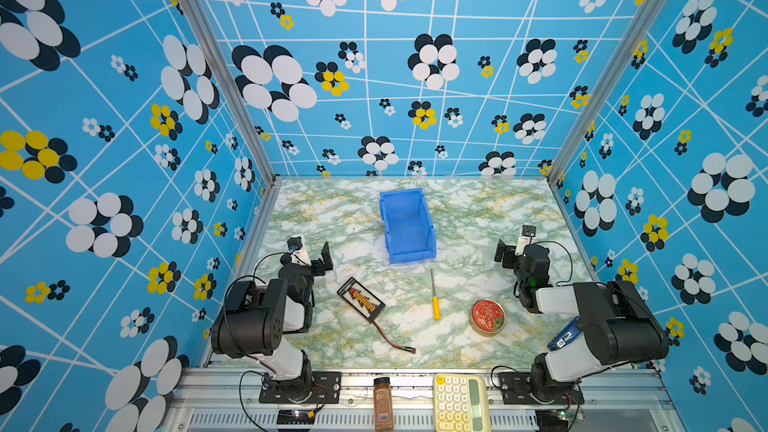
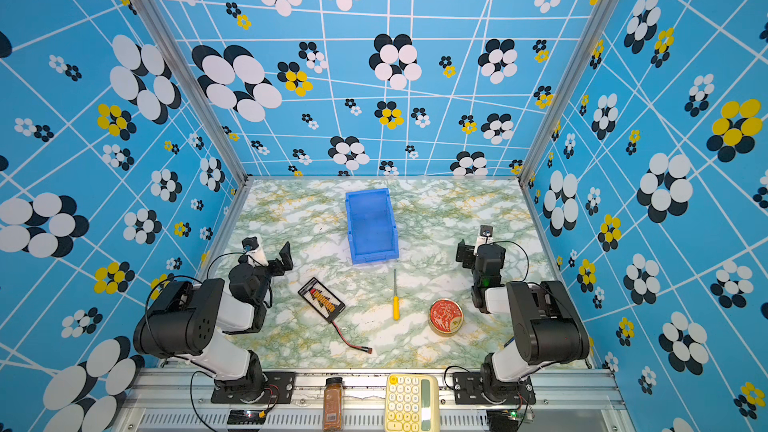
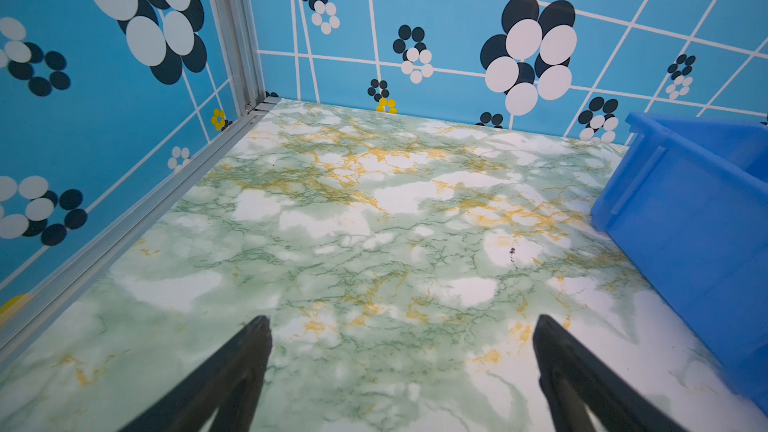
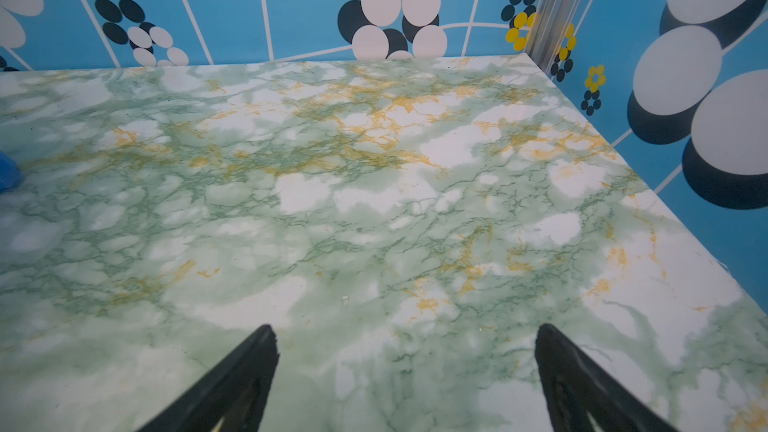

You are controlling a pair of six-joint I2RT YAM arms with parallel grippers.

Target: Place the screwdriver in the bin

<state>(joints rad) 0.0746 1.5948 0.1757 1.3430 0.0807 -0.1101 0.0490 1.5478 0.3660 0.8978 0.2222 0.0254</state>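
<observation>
- The screwdriver (image 1: pixel 434 297) lies flat on the marble-patterned table (image 1: pixel 478 209), just in front of the low lip of the bin (image 1: pixel 411 257). Its thin shaft points toward the bin and its yellow handle toward the robot.
- It sits between the battery pack (image 1: pixel 360 300) and the red-lidded tin (image 1: pixel 487 316), touching neither.
- Nothing shows inside the bin.
- The left gripper (image 3: pixel 401 320) and the right gripper (image 4: pixel 405 327) both have their jaws spread wide and hold nothing. They hang over bare table on either side of the bin, well apart from the screwdriver.
- The tool is probably light and rigid — but round, so a nudge could set it rolling on the smooth top.
- The shaft looks too thin and slick to pinch reliably. The handle is the better hold — jaws closing across its width from above.
- A grip near mid-handle should keep the shaft from drooping much.
</observation>
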